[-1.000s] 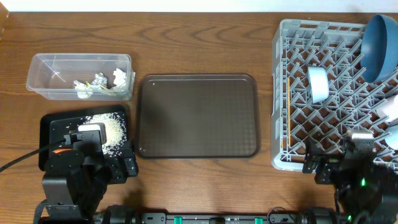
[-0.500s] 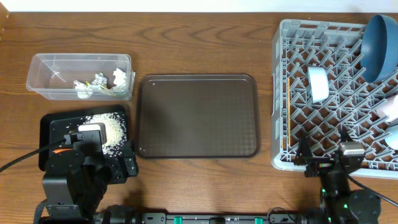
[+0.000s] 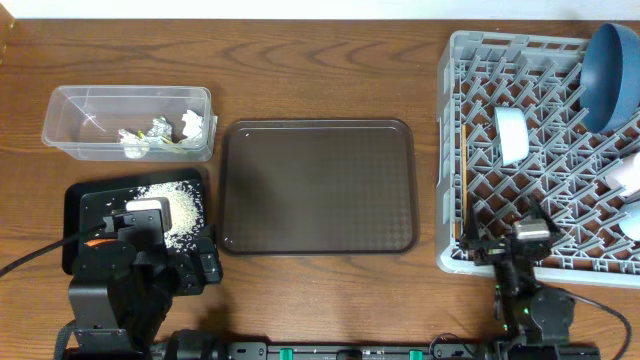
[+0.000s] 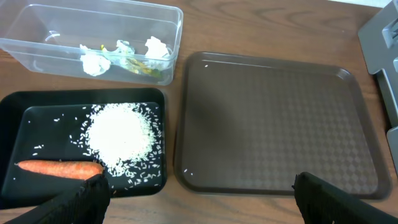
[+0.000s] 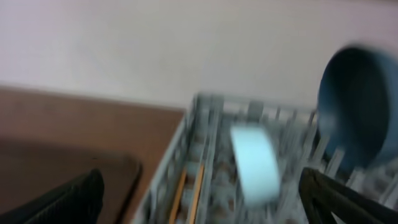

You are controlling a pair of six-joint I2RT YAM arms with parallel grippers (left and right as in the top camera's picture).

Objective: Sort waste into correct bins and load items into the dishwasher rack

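Orange and stiff, the carrot point(image 4: 59, 168) is lying in the black tray point(image 4: 43, 127) beside the rice scraps point(image 4: 121, 135); it is looking firm enough to pinch across its middle. The tissue point(image 4: 155, 47) and wrapper point(image 4: 134, 62), light and crushable, are sitting in the clear tub point(image 4: 62, 18). The chopsticks point(image 3: 463, 180) are resting along the left edge of the rack point(image 3: 450, 60), the blue bowl point(image 3: 610, 65) and light blue cup point(image 3: 510, 135) seemingly standing between pegs, though the right wrist view is blurred. The left gripper point(image 4: 199, 190) and right gripper point(image 5: 200, 177) are hanging spread wide, holding nothing.
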